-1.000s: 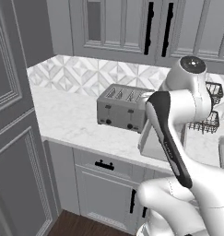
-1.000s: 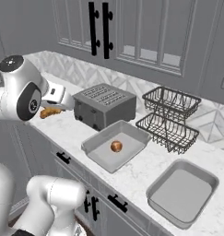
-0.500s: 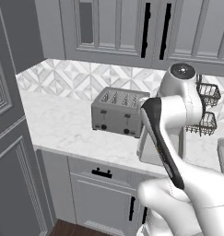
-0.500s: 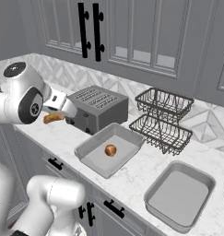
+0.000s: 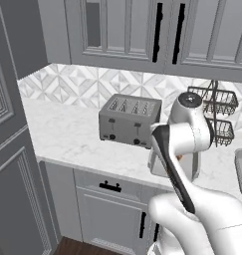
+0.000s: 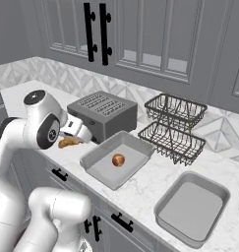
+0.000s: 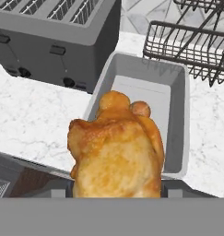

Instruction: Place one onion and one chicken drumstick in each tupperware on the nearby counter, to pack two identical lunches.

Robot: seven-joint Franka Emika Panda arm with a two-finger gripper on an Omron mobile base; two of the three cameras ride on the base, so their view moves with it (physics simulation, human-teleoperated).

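Note:
My gripper point(image 6: 72, 140) is shut on a chunky golden-yellow chicken drumstick point(image 7: 115, 152), held above the counter point(image 6: 140, 189) just in front of the toaster. Right beyond it lies a light-grey tupperware point(image 7: 175, 92) with one onion point(image 6: 118, 160) inside; in the hand view the onion point(image 7: 140, 108) peeks out behind the drumstick. The drumstick point(image 6: 68, 142) hangs left of that tupperware's point(image 6: 94, 158) near-left corner. A second tupperware point(image 6: 190, 209) with nothing in it sits further right on the counter. The fingertips are hidden under the meat.
A grey slotted toaster point(image 6: 104, 110) stands just behind the gripper and the near tray. A black two-tier wire rack point(image 6: 172, 125) stands behind the trays. Upper cabinets with black handles point(image 6: 95, 32) hang above. A tall grey cabinet point(image 5: 13, 149) closes the counter's left end.
The whole picture has shifted, so the base has driven along the counter. The gripper with the drumstick now sits closer to the tray holding the onion.

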